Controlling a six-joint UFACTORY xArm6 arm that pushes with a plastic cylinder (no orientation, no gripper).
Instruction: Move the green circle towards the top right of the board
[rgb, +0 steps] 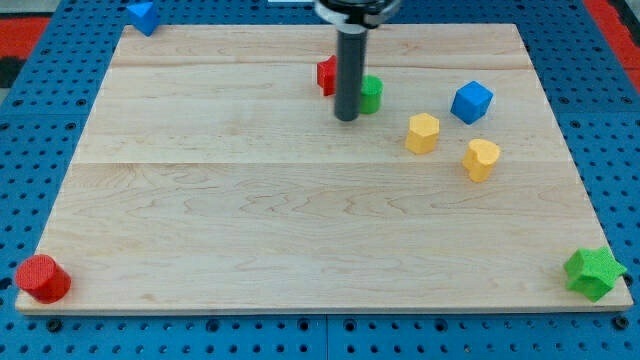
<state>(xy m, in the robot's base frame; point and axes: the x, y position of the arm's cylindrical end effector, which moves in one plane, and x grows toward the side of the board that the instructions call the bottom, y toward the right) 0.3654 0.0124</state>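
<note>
The green circle (371, 93) is a small green cylinder near the top middle of the wooden board (250, 220). My dark rod comes down from the view's top, and my tip (346, 118) rests on the board just left of and slightly below the green circle, touching or nearly touching it. The rod hides the circle's left side. A red block (326, 75) sits just left of the rod, partly hidden, so its shape is unclear.
A blue cube (472, 101), a yellow hexagon (422, 132) and a yellow heart-like block (481, 158) lie right of the green circle. A green star (593, 272) is at bottom right, a red cylinder (42, 278) at bottom left, a blue block (142, 15) at top left.
</note>
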